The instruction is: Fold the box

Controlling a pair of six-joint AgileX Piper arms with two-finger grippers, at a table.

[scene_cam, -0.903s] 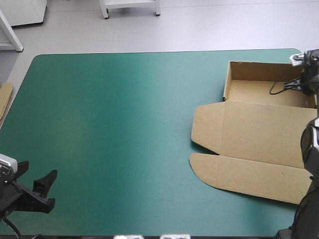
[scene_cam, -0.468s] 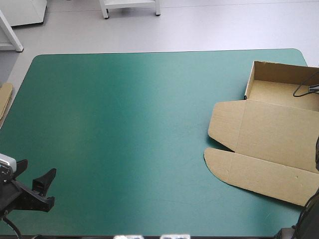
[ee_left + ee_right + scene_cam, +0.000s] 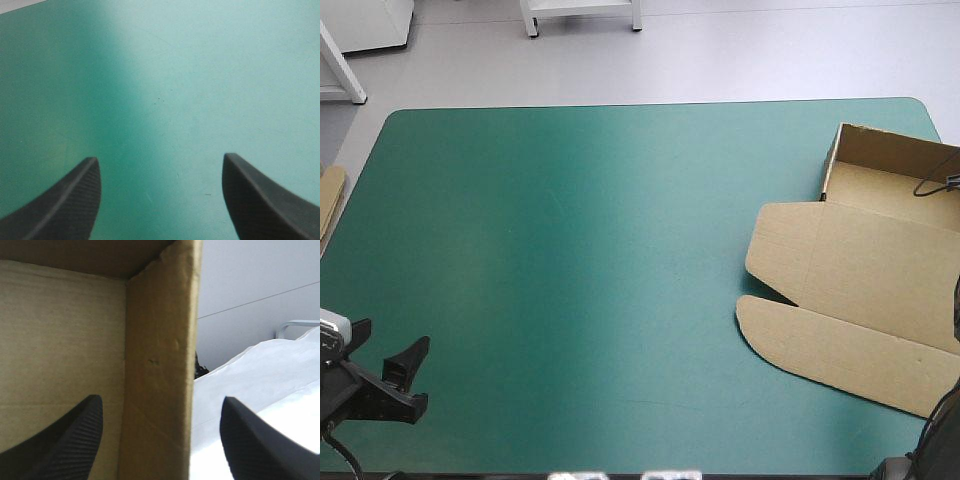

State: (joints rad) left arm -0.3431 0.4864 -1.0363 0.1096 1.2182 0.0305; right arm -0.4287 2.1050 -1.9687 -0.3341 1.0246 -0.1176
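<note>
The brown box (image 3: pixel 860 270) lies at the table's right side as an open tray with raised walls at the far end. Its lid (image 3: pixel 840 345) lies flat toward the front, and its right part runs out of the high view. In the right wrist view my right gripper (image 3: pixel 161 399) is open and straddles a raised wall (image 3: pixel 160 355) at the tray's corner. One finger is inside the tray, the other outside. My left gripper (image 3: pixel 408 378) hovers open at the front left corner, over bare teal-green cover (image 3: pixel 165 90), far from the box.
An edge of more brown board (image 3: pixel 330 200) shows at the table's left edge. The box sits close to the table's far right corner (image 3: pixel 920 105). Beyond the box wall a white surface (image 3: pixel 260 390) shows in the right wrist view.
The box has slid to the right, toward the table's right edge. My right gripper, earlier seen at the tray's far right wall, has left the high view. The left arm has barely moved.
</note>
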